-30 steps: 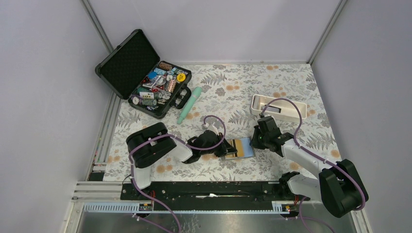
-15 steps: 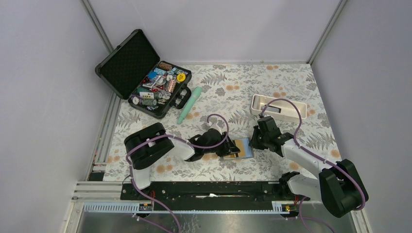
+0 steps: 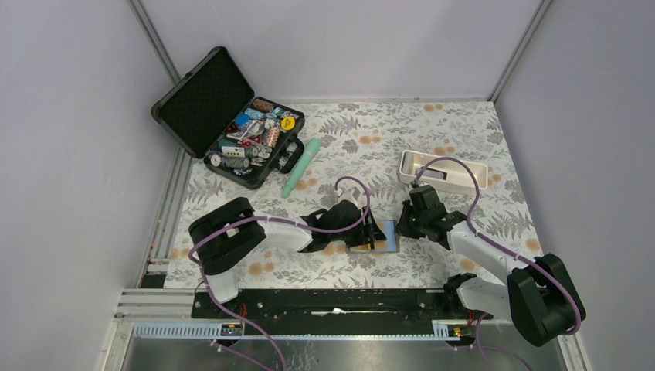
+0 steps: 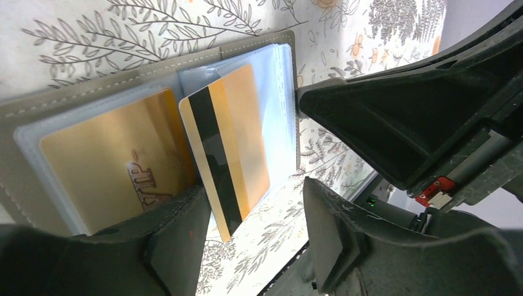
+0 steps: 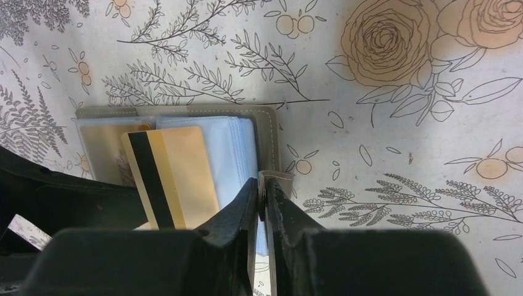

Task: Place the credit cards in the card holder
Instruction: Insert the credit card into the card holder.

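The grey-brown card holder (image 5: 269, 139) lies open on the flowered cloth, clear pockets up. A gold credit card marked VIP (image 4: 105, 166) sits in its left pocket. An orange-yellow credit card with a black stripe (image 4: 231, 148) lies slanted on the right pocket stack, its near end sticking out over the cloth. My left gripper (image 4: 253, 228) hovers open just above that end, touching nothing. My right gripper (image 5: 264, 185) is shut on the holder's small strap tab (image 5: 277, 177) at its right edge. In the top view both grippers meet at the holder (image 3: 386, 236).
An open black hard case (image 3: 232, 131) full of small items stands at the back left. A mint-green tube (image 3: 301, 166) lies beside it, and a white oblong tray (image 3: 442, 171) sits at the back right behind my right arm.
My left gripper has opened and let go of the striped card, and it has stayed in place over the holder. The right gripper has kept its hold on the tab.
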Robot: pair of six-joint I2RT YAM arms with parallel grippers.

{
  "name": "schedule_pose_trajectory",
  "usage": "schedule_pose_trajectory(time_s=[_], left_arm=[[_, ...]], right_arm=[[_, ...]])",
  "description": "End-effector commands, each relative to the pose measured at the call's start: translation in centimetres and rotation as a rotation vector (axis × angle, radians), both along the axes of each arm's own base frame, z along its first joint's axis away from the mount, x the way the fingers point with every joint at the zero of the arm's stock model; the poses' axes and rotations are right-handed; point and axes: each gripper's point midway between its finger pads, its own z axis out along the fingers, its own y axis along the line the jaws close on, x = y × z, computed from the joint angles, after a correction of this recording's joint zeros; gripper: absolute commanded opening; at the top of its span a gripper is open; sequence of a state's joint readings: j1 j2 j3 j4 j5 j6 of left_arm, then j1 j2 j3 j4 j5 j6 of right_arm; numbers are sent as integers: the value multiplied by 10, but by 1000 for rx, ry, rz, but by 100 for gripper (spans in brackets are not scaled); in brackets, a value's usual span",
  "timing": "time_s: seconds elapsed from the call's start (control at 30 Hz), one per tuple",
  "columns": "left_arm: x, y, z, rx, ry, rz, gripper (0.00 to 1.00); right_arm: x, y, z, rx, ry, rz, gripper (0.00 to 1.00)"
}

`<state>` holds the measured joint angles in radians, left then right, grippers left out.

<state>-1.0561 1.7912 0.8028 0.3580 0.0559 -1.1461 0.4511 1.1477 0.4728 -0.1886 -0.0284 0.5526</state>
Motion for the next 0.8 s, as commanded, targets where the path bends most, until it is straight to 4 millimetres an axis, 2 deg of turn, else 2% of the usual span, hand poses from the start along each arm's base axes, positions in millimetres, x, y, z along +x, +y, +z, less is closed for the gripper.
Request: schedule_pose_trajectory(time_s=[0.0,0.77], left_arm=[[6,22,-8,136,-49,19,60],[9,30,11,166,-91,22,65]], right_arm=[[-1,1,0,3,4,1,0],[0,2,1,5,5,5,0]])
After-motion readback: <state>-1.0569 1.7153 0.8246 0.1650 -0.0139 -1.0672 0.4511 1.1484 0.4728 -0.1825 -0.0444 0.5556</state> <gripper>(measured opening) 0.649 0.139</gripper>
